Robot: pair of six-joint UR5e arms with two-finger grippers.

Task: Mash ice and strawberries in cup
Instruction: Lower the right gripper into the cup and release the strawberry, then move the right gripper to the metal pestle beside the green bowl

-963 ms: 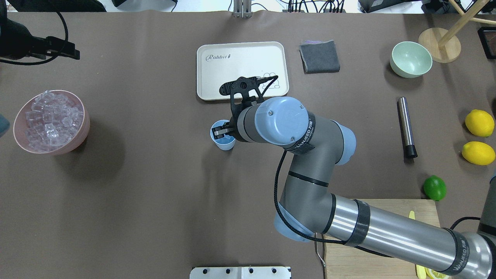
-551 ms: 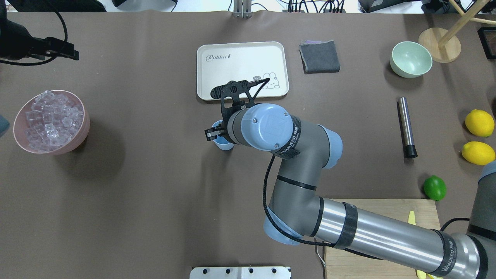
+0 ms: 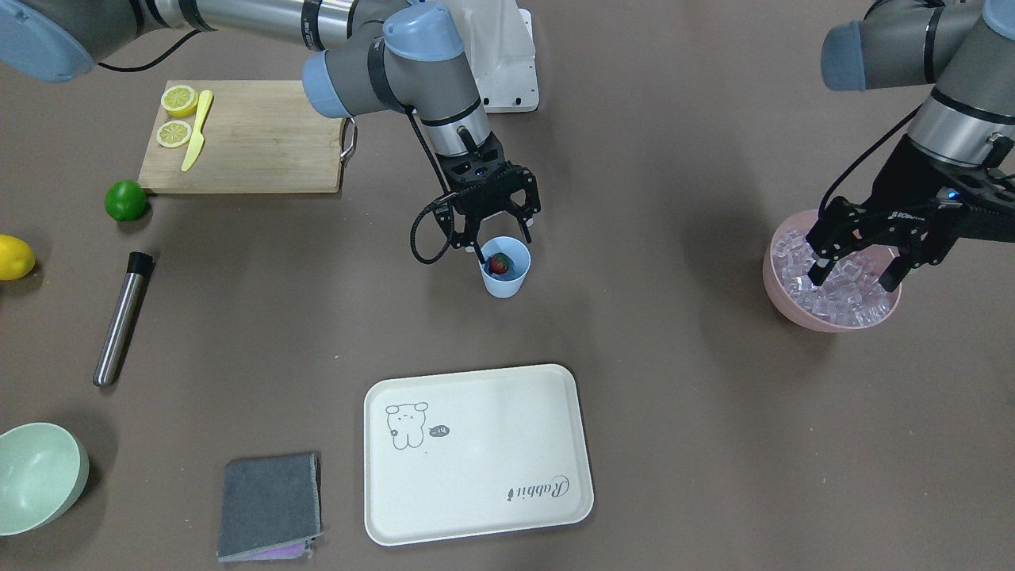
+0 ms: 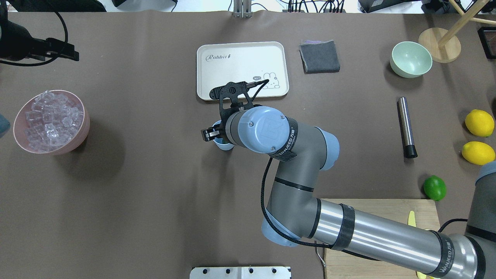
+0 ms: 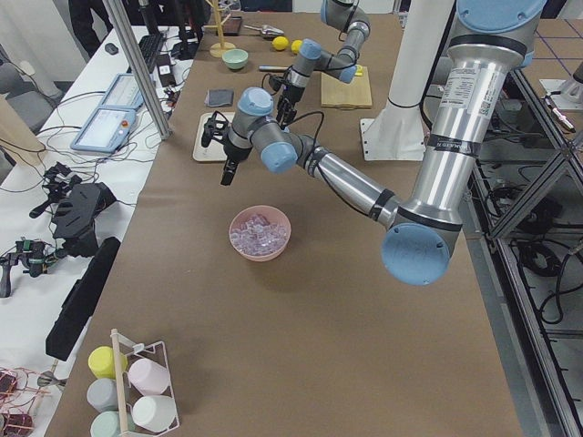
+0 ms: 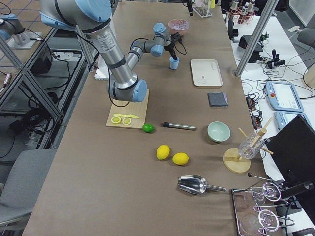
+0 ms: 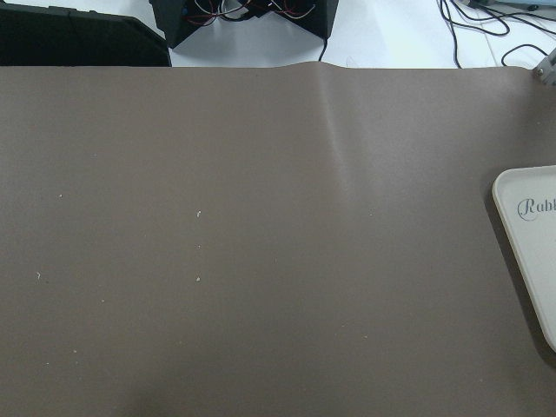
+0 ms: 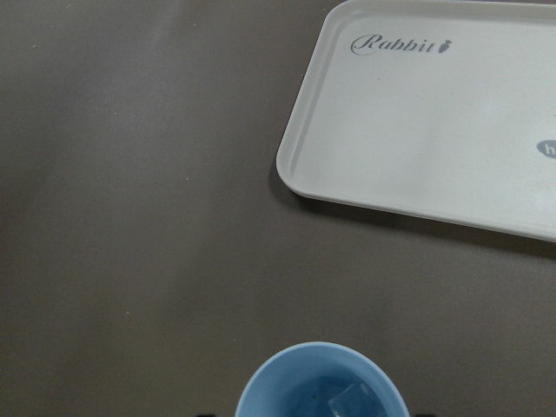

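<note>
The light-blue cup (image 3: 506,279) stands mid-table with the red strawberry (image 3: 499,263) inside; the right wrist view shows its rim (image 8: 321,382) and one clear ice cube (image 8: 352,401) in it. My right gripper (image 3: 504,244) hangs open just above the cup, fingers spread to either side of the rim, holding nothing. In the overhead view its wrist covers most of the cup (image 4: 224,145). The ice (image 4: 50,120) fills a pink bowl (image 3: 825,321). My left gripper (image 3: 855,274) hovers open and empty, high above the table beyond that bowl.
A cream tray (image 4: 240,69) lies just beyond the cup, with a grey cloth (image 4: 319,56) and a pale green bowl (image 4: 410,59) to its right. A metal cylinder (image 4: 406,126), two lemons (image 4: 479,123), a lime (image 4: 434,187) and a cutting board (image 3: 254,139) lie on the right arm's side.
My right wrist and gripper have shifted left across the cup, which stays in place. The left arm has hardly moved.
</note>
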